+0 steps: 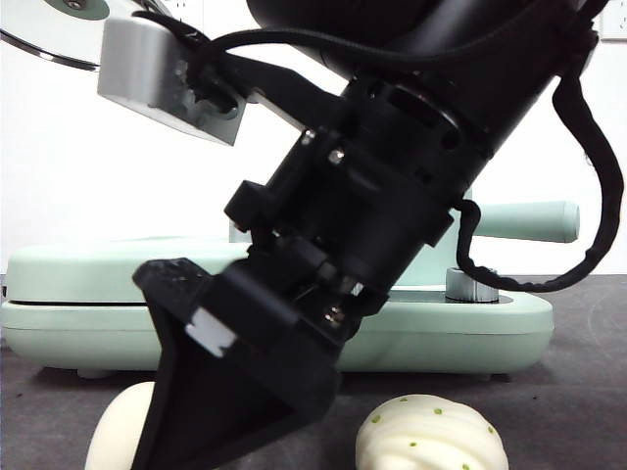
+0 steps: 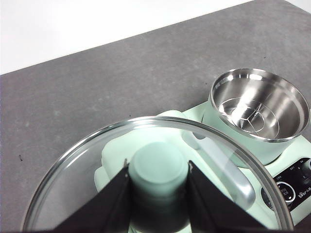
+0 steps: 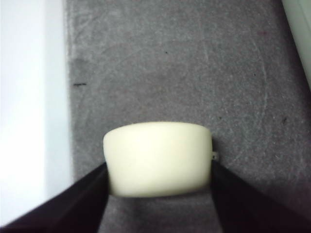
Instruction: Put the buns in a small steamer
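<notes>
The smooth cream-white bun (image 3: 158, 158) lies on the dark grey table, and my right gripper (image 3: 158, 167) is closing on it, a black jaw at each side. In the front view that gripper (image 1: 211, 421) comes down large and dark over this bun (image 1: 113, 426). The twisted bun with green flecks (image 1: 431, 436) sits just to its right, untouched. The small steamer (image 2: 260, 104) stands uncovered, its steel bowl showing a rack inside. My left gripper (image 2: 158, 170) is shut on the green knob of the glass lid (image 2: 73, 174) and holds it up in the air.
The flat mint-green griddle (image 1: 98, 294) stretches across the table behind the buns, with its chrome handle (image 2: 233, 174) and control panel (image 2: 291, 187). The steamer's side handle (image 1: 529, 220) pokes out behind the arm. The lid's edge (image 1: 49, 34) shows at top left.
</notes>
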`<act>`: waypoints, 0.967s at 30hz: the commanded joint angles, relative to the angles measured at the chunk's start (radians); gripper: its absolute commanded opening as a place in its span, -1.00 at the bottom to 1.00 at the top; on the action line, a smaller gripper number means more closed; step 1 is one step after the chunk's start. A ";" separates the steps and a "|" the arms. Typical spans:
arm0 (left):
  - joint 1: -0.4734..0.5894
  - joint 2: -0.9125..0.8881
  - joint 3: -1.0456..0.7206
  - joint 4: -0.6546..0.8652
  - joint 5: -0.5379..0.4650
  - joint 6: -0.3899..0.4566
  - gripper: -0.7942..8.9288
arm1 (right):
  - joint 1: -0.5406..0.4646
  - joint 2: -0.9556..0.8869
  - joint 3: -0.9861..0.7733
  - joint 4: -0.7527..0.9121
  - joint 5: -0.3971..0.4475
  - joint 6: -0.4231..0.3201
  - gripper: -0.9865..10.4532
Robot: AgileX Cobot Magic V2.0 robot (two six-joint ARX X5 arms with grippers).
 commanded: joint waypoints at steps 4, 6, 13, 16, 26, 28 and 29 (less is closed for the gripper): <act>0.000 0.001 0.018 0.027 0.001 0.005 -0.80 | 0.017 -0.042 0.034 -0.041 -0.002 0.130 -0.38; 0.000 0.001 0.018 0.027 0.001 0.005 -0.80 | 0.016 -0.082 0.056 -0.101 -0.001 0.152 -0.38; 0.000 0.001 0.018 0.027 0.001 0.006 -0.80 | -0.036 -0.248 0.235 -0.493 0.083 0.273 -0.38; 0.000 0.001 0.018 0.027 0.001 0.005 -0.80 | -0.079 -0.285 0.342 -0.655 0.122 0.322 -0.38; 0.000 0.001 0.018 0.027 0.001 0.005 -0.80 | -0.334 -0.248 0.624 -0.830 0.129 0.301 -0.38; 0.000 0.001 0.018 0.027 0.001 0.005 -0.80 | -0.388 -0.214 0.656 -0.814 0.127 0.272 -0.38; 0.000 0.001 0.018 0.027 0.001 0.005 -0.80 | -0.413 -0.194 0.672 -0.806 0.128 0.256 -0.38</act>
